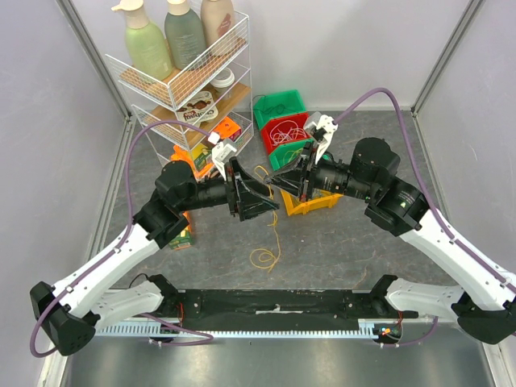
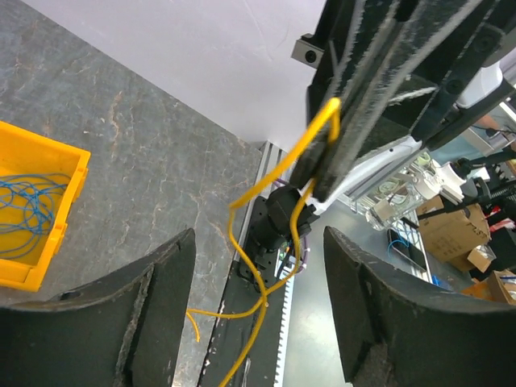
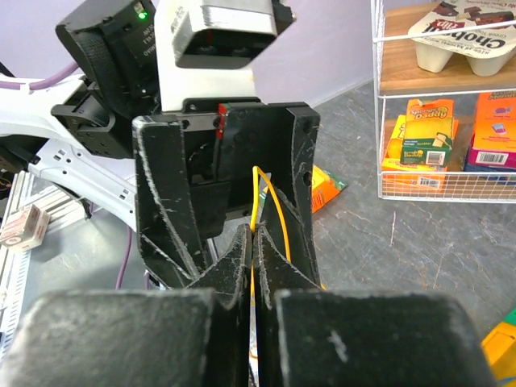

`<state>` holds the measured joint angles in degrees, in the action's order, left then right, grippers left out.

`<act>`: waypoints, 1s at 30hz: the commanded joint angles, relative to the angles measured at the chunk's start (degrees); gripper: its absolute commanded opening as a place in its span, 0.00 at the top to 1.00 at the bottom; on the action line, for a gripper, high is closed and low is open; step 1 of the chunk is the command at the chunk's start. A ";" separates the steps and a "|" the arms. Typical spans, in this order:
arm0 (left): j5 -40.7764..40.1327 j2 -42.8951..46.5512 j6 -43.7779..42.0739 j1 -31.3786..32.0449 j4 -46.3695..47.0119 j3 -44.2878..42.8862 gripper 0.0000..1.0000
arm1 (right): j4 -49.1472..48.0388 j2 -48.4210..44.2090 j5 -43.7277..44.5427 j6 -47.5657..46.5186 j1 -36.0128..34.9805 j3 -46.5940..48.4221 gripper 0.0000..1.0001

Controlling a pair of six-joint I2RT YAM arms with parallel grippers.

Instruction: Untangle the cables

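So the grey table [image 1: 339,242] has a yellow bin [image 1: 316,204] roughly mid-table, and I'll place everything off that. The wire rack [image 1: 187,81] with bottles and snack boxes stands well to the left of the bin and further back. A green bin [image 1: 282,105] and a red bin [image 1: 274,129] sit just behind it.

Both arms come in from the near edge and meet nose to nose just left of the yellow bin, up off the table. The left gripper [image 2: 260,242] is spread wide with nothing in it. Its fingers stand either side of the strand the other one is holding up. The right gripper [image 3: 254,238] is clamped tight on the yellow cable [image 1: 263,257], pinching a bend of it. The rest hangs down and ends in a small loopy bit on the table, in front of the yellow bin and a little left.

Progress-wise, I'd say well along. The blue cable [image 2: 28,201] is coiled inside the yellow bin, and there are thin loops in the red bin too, though I can't call the colour. The yellow one looks free of the others but isn't binned yet. Green bin contents: can't tell.
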<state>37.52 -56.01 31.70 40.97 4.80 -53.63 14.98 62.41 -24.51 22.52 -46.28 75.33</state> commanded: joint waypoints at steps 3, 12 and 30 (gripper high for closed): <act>-0.60 -0.06 0.46 0.16 1.00 -2.45 0.34 | -3.12 -1.15 -1.76 0.94 0.05 -0.09 1.00; -2.69 -0.25 1.00 0.16 -0.83 -4.56 0.90 | -3.22 -0.36 1.38 0.34 0.14 -1.77 0.83; -33.65 6.53 7.40 0.16 -24.40 -9.39 0.98 | -13.28 -2.31 5.62 -6.01 0.50 -25.83 0.09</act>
<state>8.14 -49.25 35.64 41.01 -15.88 -59.66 15.86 58.57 -9.43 18.06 -44.88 55.51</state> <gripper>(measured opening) 0.032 0.903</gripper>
